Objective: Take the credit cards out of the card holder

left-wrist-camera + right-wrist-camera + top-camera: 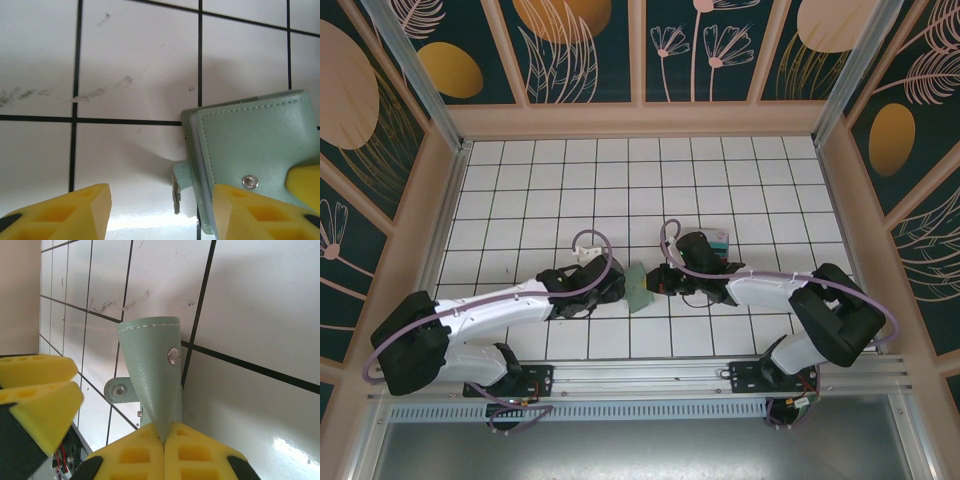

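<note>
The right hand is pinching the green card holder tight, and the left hand is holding its fingers apart beside it.

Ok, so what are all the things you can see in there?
card holder: one, sage green, mid-table between the two grippers.
credit cards: small pile, number unclear, teal and red, on the table beyond the right arm.
table: one, white tiles with dark lines.
walls: dark teal panels with gold and pink plant patterns, around the table.
left gripper: one, yellow fingers, open beside the card holder.
right gripper: one, yellow fingers, shut on the card holder's edge.
</note>
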### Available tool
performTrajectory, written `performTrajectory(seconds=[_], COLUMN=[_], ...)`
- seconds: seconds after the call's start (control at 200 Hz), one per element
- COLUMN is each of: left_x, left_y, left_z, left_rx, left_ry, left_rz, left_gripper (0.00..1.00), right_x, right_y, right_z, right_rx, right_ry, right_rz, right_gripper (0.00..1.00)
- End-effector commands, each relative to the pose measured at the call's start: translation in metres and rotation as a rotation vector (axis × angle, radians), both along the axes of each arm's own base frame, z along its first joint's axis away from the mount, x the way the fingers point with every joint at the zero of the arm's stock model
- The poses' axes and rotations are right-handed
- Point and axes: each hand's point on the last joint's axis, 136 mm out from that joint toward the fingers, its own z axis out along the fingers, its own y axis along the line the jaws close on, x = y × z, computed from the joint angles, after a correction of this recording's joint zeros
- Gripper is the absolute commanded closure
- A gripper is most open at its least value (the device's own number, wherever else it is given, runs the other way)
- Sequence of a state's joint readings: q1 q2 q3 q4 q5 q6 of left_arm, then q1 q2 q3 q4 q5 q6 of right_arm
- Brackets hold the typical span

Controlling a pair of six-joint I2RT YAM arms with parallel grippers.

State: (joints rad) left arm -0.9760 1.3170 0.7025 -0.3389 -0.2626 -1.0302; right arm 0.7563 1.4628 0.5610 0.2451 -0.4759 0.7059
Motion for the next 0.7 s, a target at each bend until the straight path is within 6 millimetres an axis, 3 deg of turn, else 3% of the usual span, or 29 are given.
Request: performTrajectory(seconds=[0.0,0.09,0.29,0.395,0.51,0.566,0.641,0.696], left_x=[0.001,0.001,-0.001,0.001,0.005,0.007,0.009,0.01], left_y=[-0.014,-0.015,-0.01,-0.009,-0.006,-0.005,-0.004,-0.005], left_z=[-0.006,-0.016,-0.037,-0.035,-0.026,-0.023,-0.02,-0.016], left_rx=[-0.058,-0.022,0.047,0.051,0.056,0.063,0.07,0.072], left_ry=[0.016,0.036,0.076,0.066,0.034,0.02,0.011,0.004], left_rz=[-0.018,-0.028,-0.032,-0.024,-0.012,-0.011,-0.011,-0.014], left_gripper=[0.43,0.46,0.65,0.79,0.84,1.0,1.0,1.0], right_x=[0.004,0.004,0.004,0.003,0.003,0.003,0.003,0.003], right_y=[0.007,0.007,0.006,0.006,0.007,0.008,0.009,0.01], right_z=[0.009,0.009,0.01,0.01,0.009,0.009,0.009,0.009], right_rx=[0.025,0.026,0.026,0.027,0.026,0.027,0.028,0.027], right_ry=[-0.018,-0.018,-0.02,-0.019,-0.018,-0.016,-0.017,-0.017], right_rz=[0.015,0.015,0.012,0.014,0.016,0.019,0.023,0.027], right_gripper=[1.0,1.0,1.0,1.0,1.0,1.0,1.0,0.88])
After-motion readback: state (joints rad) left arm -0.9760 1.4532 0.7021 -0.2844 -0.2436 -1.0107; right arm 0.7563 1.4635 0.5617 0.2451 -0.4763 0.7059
